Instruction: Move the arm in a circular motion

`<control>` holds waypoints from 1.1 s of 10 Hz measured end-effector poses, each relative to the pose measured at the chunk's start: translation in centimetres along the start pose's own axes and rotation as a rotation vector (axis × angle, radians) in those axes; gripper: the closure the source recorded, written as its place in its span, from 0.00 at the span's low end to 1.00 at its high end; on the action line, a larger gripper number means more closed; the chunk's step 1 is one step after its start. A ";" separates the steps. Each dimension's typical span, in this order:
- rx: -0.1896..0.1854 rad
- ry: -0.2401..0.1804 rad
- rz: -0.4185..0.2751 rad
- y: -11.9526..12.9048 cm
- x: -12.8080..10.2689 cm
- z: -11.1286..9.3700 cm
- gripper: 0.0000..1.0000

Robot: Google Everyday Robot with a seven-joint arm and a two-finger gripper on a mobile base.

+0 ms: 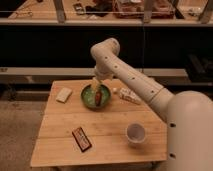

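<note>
Arm reaches in from 4 o'clock, gripper hanging just over bowl at table's 12 o'clock, grip state untellable; advise running the circle level, above bowl rim and 4 o'clock cup.

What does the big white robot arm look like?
The arm is thick, smooth and cream-white, like plastic tubes joined by rounded elbows, with small dark dots along its side. It rises from the lower right, bends at a high elbow, then points down. Its gripper hangs over the green bowl on the wooden table.
</note>
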 end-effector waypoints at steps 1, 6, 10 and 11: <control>-0.023 -0.010 0.048 1.6 -1.4 -0.7 0.25; -0.100 -0.188 0.366 4.4 -18.1 -5.0 0.25; -0.119 -0.215 0.406 4.3 -20.4 -4.4 0.25; -0.118 -0.216 0.408 4.3 -20.6 -4.4 0.25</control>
